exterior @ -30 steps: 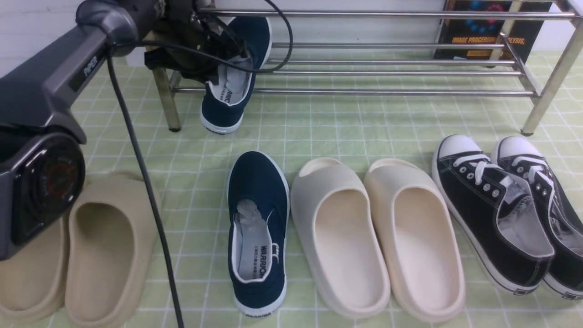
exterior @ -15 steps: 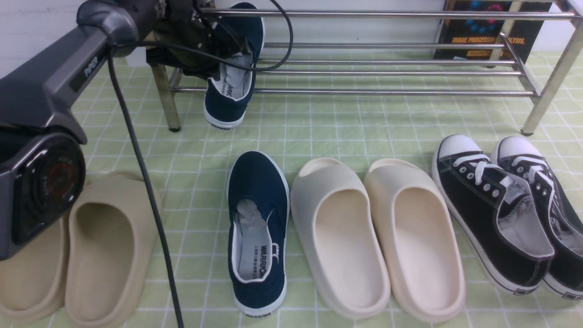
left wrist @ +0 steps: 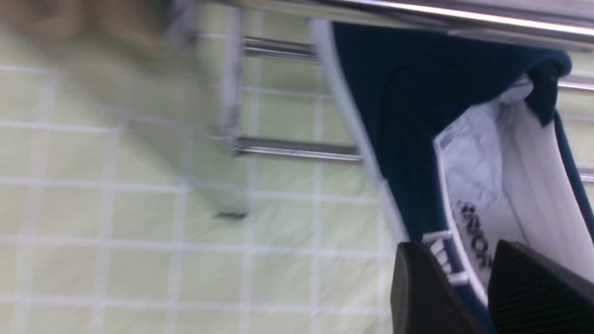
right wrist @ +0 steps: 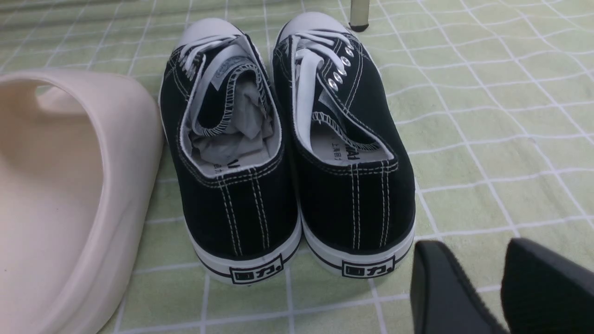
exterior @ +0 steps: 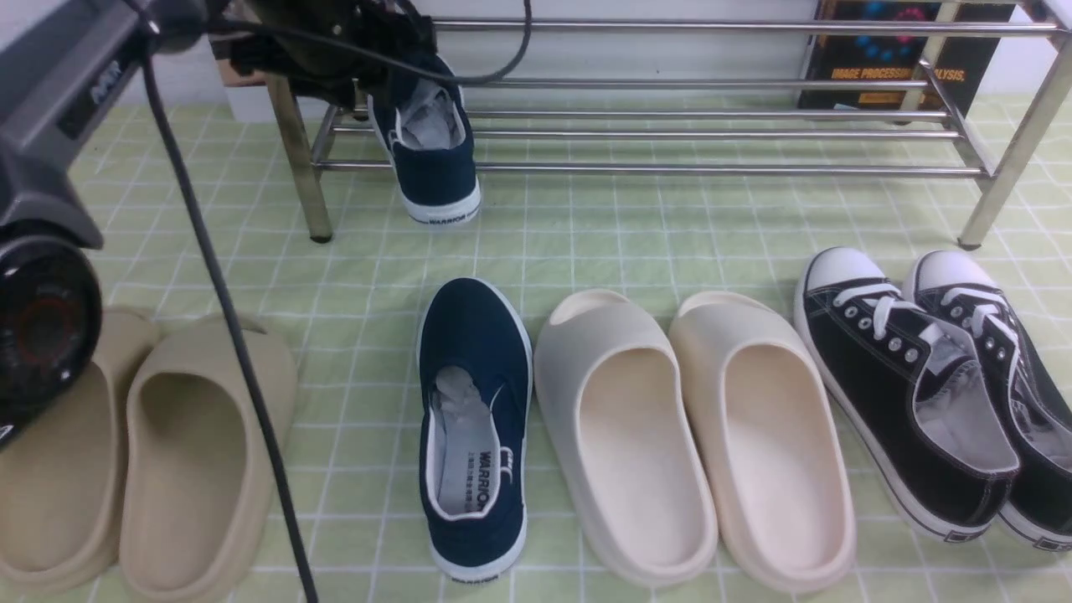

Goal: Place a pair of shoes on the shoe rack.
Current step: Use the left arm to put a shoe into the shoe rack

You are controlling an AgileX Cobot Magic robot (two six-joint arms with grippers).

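One navy shoe [exterior: 435, 159] is sitting at the L end of the shoe rack [exterior: 712, 168], just beside the L front leg. It's lying across the lower tubes w/ the heel toward me, and the heel is hanging out past the front tube and tilting down. I can't tell if the heel is touching the mat. White paper stuffing is showing in its opening. In the L wrist cam the same shoe [left wrist: 408, 116] is filling the frame under the top rail, w/ a lower tube [left wrist: 297, 149] beside it.

The other navy shoe [exterior: 473, 352] is lying flat on the green checked mat [exterior: 670, 234], well in front of the rack w/ the toe pointing at it.

The left gripper [left wrist: 464, 250] is straddling the racked shoe's collar, one pad outside and one inside over the insole. The pic is blurring, so I can't tell if it's pinching or loose. The left arm [exterior: 50, 84] is reaching in from the near L, w/ its cable [exterior: 209, 276] trailing down across the mat.

The right gripper [right wrist: 480, 246] is hanging low over the mat w/ jaws apart and nothing btwn them, just behind the black lace-ups [right wrist: 241, 213].

Cream slides [exterior: 624, 435] are lying just R of the floor shoe, w/ the lace-ups beyond them. Beige slides [exterior: 201, 452] are sitting at the near L.
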